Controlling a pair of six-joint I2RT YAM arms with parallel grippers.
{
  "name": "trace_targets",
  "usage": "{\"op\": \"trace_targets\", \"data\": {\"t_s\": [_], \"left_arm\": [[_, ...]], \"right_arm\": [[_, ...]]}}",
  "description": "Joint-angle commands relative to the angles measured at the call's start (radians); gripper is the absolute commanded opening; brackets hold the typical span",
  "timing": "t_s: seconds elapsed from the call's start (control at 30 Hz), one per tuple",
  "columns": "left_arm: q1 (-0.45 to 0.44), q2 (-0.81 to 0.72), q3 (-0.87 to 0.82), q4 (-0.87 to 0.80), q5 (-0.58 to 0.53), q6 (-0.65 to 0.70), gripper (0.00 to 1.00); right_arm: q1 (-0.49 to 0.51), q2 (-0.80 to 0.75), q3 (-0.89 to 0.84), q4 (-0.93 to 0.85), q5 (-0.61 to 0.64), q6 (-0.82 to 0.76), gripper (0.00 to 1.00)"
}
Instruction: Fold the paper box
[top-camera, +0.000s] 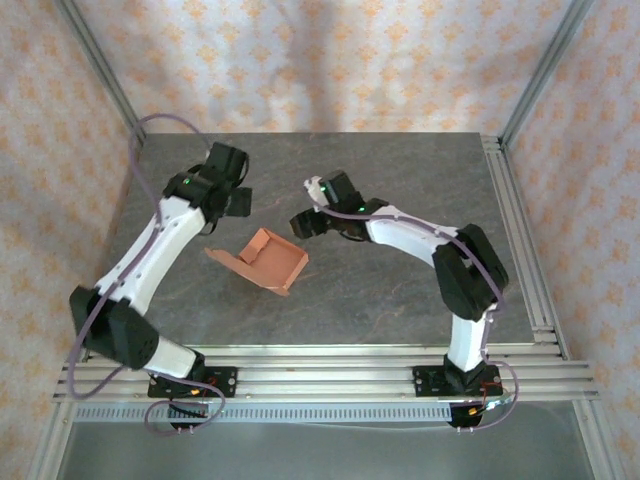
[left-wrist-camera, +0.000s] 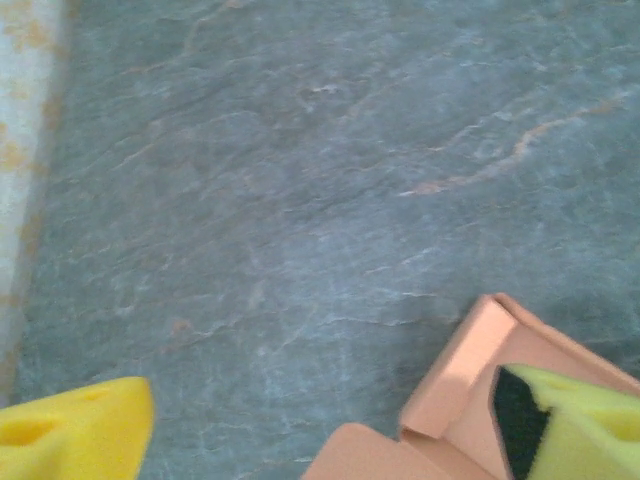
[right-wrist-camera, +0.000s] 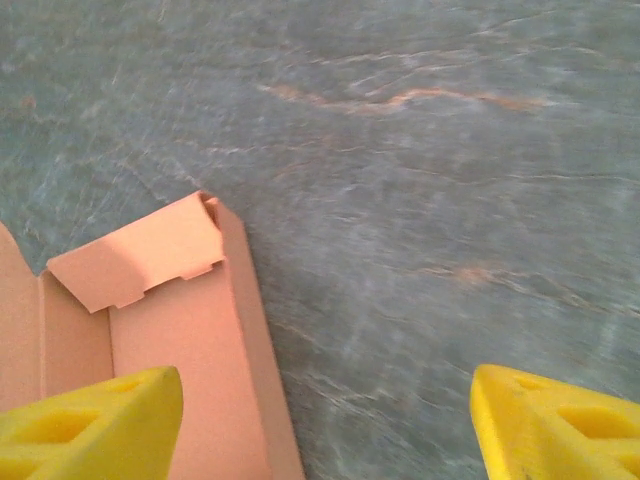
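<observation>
Paper box (top-camera: 270, 258) on table between the two pincers

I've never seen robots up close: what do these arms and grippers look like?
The left arm and right arm are white tubes with bulky black joints. A greyish-purple cable loops along each. Green lights glow near the wrists. The fingers are bright yellow wedges.

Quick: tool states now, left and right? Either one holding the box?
Left tool: open, holding nothing.
Right tool: open, holding nothing.
Box: lying free on the table.
</observation>
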Motion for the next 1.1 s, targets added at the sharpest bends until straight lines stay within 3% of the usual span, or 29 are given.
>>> {"op": "trace_targets", "data": {"t_s": [0.0,0.23,0.53,0.73,0.93,1.07], "left_arm": [[0.054,-0.154,-0.128,0.128,-0.047,-0.103,1.0],[0.092,-0.395,-0.312,0.144,-0.072,-0.139,1.0],[0.096,-0.43,-0.38,0.174,-0.006,-0.129,1.0],[0.096,-0.388,-0.403,0.223,0.052,-0.145,1.0],[0.097,-0.354,-0.433,0.275,0.103,-0.176,1.0],[0.097,-0.32,-0.454,0.31,0.137,-0.191,1.0]], "right_arm": [[0.043,0.074,0.061,0.004,0.091,-0.035,0.75],[0.113,0.23,0.204,-0.076,0.155,-0.046,0.71],[0.1,0.298,0.291,-0.174,0.364,0.145,0.54],[0.037,0.193,0.133,-0.155,0.425,0.32,0.44],[-0.016,0.009,-0.159,-0.07,0.445,0.499,0.43],[-0.042,-0.11,-0.283,0.01,0.358,0.348,0.53]]}}
